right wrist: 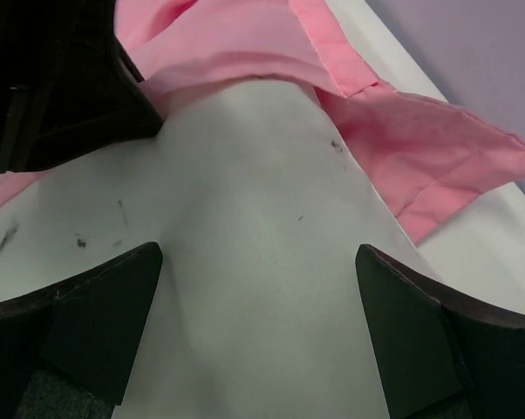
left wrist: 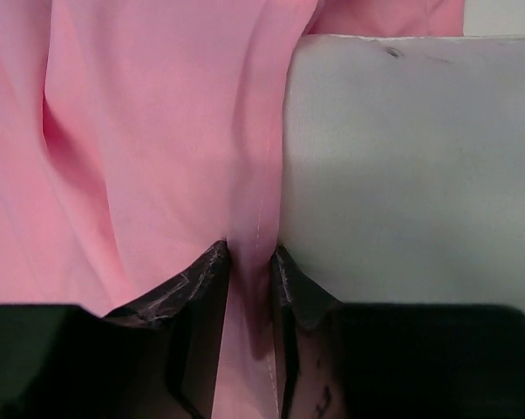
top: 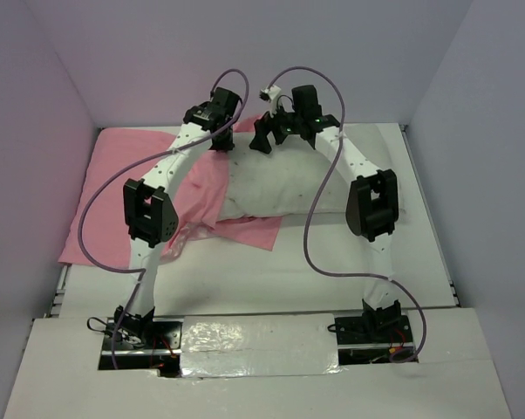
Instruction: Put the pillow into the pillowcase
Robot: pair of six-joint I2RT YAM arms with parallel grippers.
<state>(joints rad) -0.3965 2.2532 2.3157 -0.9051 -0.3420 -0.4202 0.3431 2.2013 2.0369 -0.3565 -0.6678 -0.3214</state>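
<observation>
The pink pillowcase (top: 114,192) lies spread over the left of the table, and part of it runs under the white pillow (top: 280,188) at the centre. At the pillow's far left corner my left gripper (top: 219,140) is closing on a hemmed fold of the pillowcase (left wrist: 140,131). The fold fills the gap at my left gripper (left wrist: 249,262), with the pillow (left wrist: 402,175) just to its right. My right gripper (top: 267,140) hovers open over the pillow's far edge. In the right wrist view it (right wrist: 258,271) straddles the speckled pillow (right wrist: 262,192) with nothing held, and the pillowcase (right wrist: 419,148) lies bunched beyond.
The white table (top: 332,271) is boxed in by lilac walls (top: 36,131) on the left, back and right. The left gripper's black body (right wrist: 53,78) is close beside my right fingers. Purple cables (top: 319,201) loop above both arms.
</observation>
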